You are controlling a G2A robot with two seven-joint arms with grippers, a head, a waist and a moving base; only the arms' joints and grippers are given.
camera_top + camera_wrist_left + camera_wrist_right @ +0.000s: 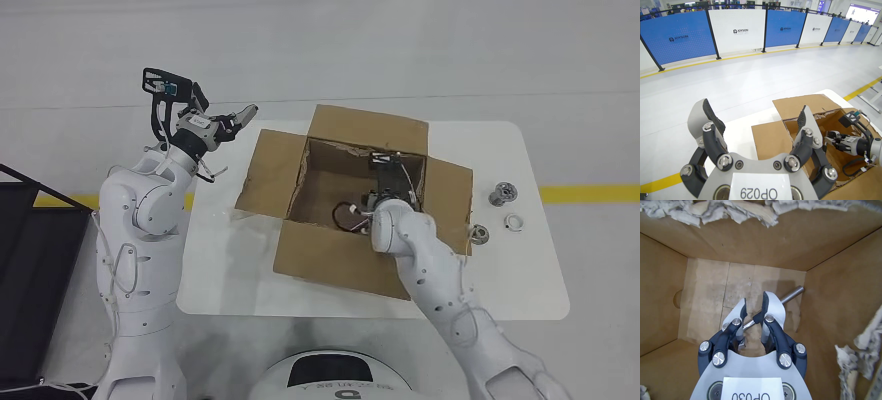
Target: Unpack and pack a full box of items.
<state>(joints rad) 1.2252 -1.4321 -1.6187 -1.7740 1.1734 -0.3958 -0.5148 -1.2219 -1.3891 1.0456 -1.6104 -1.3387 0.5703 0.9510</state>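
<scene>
On the top view, one cardboard box (300, 165) stands on the white worktop (230, 260) with its four flaps folded outward. The left pincer (238, 117) hangs outside the box, near the left flap. The right arm goes down into the box. Three small round parts (503, 193) lie on the worktop to the right of the box, near one another.

On the left wrist view, the left pincer has its two fingers wide apart, open. Farther off, the right pincer (826, 139) is inside the box.

On the right wrist view, one metal rod (793, 293) lies on the box floor, one end in a corner. The right pincer is low over it, its two fingers a little apart, the rod running slantwise beneath both, not closed.
</scene>
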